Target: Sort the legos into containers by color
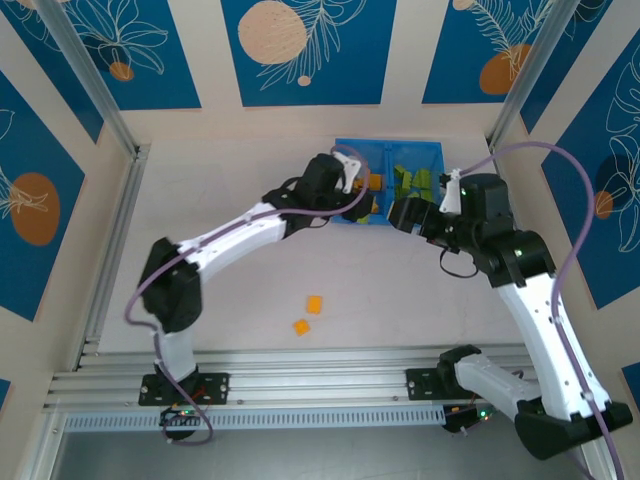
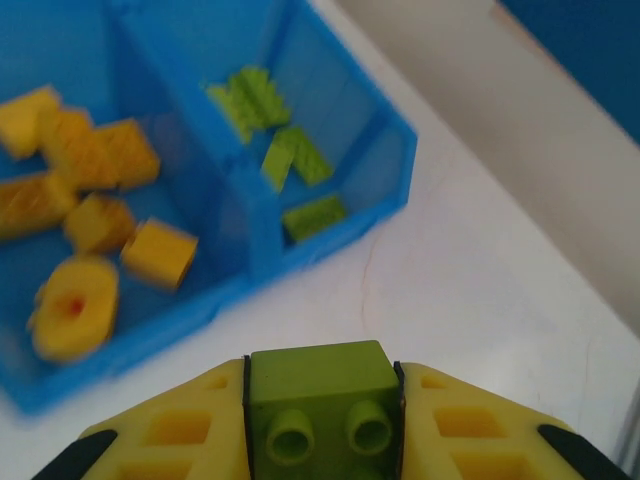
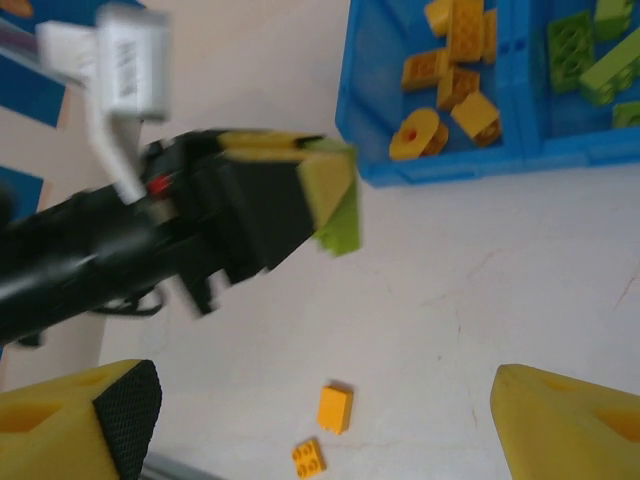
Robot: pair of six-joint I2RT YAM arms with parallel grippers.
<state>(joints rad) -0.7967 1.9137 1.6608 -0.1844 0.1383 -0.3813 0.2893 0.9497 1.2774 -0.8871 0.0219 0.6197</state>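
Bright, even overhead light leaves only soft, faint shadows on the pale table (image 1: 400, 290). In the left wrist view the blue tray (image 2: 350, 140) and its orange-yellow bricks (image 2: 100, 155) smear with motion blur; the held green brick (image 2: 320, 385) is sharper. In the right wrist view the left arm (image 3: 150, 250) is blurred.

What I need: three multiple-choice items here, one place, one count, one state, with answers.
1. Green bricks in the tray lie in its: A left half; B right half; C both halves.
2. Orange bricks loose on the table: A two; B one; C four.
3. The left gripper is: A open; B shut on an orange brick; C shut on a green brick.
1 B: top view shows them there. 2 A: two lie outside the tray. 3 C: its fingers clamp it.
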